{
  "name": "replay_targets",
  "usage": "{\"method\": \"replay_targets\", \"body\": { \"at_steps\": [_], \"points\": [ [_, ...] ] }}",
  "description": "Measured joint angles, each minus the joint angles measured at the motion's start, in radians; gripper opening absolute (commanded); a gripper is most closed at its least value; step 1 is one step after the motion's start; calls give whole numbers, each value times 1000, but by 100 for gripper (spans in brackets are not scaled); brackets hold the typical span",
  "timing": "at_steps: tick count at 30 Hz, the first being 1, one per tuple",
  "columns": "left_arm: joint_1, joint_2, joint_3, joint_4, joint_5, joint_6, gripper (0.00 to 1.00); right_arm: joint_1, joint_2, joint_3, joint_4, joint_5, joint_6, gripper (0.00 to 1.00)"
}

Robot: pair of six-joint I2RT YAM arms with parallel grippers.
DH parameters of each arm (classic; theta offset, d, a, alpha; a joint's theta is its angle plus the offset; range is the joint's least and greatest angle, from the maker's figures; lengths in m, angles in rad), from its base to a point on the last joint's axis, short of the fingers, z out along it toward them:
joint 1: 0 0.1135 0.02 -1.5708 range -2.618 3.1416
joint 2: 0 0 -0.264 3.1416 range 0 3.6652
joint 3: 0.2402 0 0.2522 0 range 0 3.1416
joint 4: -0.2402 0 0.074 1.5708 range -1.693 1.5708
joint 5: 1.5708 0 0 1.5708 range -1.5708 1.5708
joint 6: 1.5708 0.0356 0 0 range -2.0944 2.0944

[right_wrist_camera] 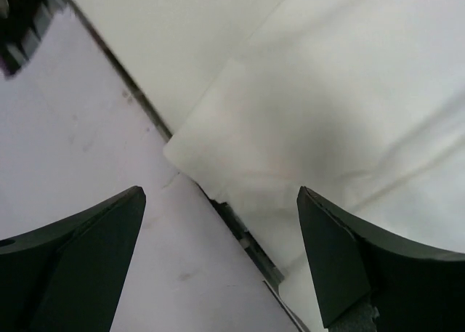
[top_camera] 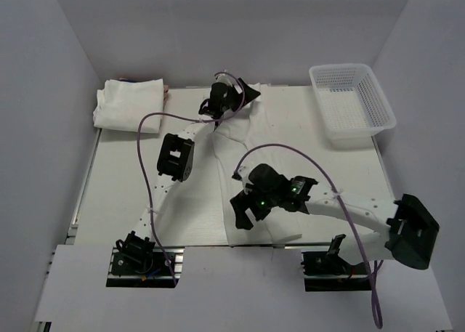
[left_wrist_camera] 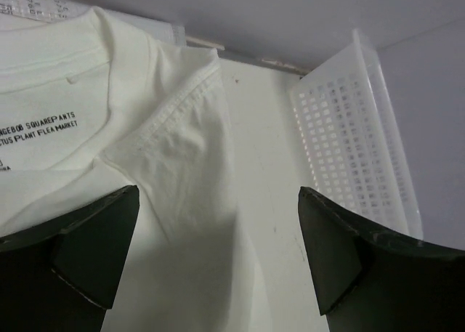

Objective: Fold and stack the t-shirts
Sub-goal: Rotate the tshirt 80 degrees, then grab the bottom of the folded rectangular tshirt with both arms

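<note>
T-shirt (left_wrist_camera: 167, 158) lettering "SQUAREPANTS", "FLEA MARKET", left tool (left_wrist_camera: 218, 237), right tool (right_wrist_camera: 220, 237), both gaping, empty

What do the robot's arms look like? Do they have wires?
The left arm and right arm are white tubes with chunky black joints. A thin purple cable loops along each. The right arm shows tiny green lights. The left end effector and right end effector each have two black wedge-shaped fingers.

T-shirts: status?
Left gripper open over collar. Right gripper open at near corner. T-shirt partly folded, sides in; folded bundle far left. Basket far right, no obstruction.
</note>
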Motion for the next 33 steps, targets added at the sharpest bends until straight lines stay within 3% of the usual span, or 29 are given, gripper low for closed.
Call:
{"method": "replay_targets", "body": {
  "at_steps": [4, 8, 12, 15, 18, 23, 26, 33],
  "points": [
    [-2, -163, -79, -255, 7, 145, 100, -2, -176, 1, -14, 189, 76, 91],
    [-5, -502, -284, -456, 2, 255, 100, -9, -335, 0, -45, 383, 197, 91],
    [-27, -986, -633, -512, -23, 310, 100, -34, -444, -1, -97, 541, 285, 91],
    [-91, -1319, -932, -481, -39, 303, 100, -68, -428, 11, -184, 616, 349, 91],
    [-185, -1547, -1210, -497, -46, 257, 100, -106, -377, 15, -285, 653, 415, 91],
    [-309, -1648, -1552, -586, -38, 133, 100, -169, -443, -17, -395, 664, 499, 91],
    [-417, -1664, -1679, -666, -20, 55, 100, -204, -505, -64, -444, 652, 529, 91],
    [-626, -1542, -1652, -764, 6, -25, 100, -251, -552, -166, -494, 576, 539, 91]
  ]
}}
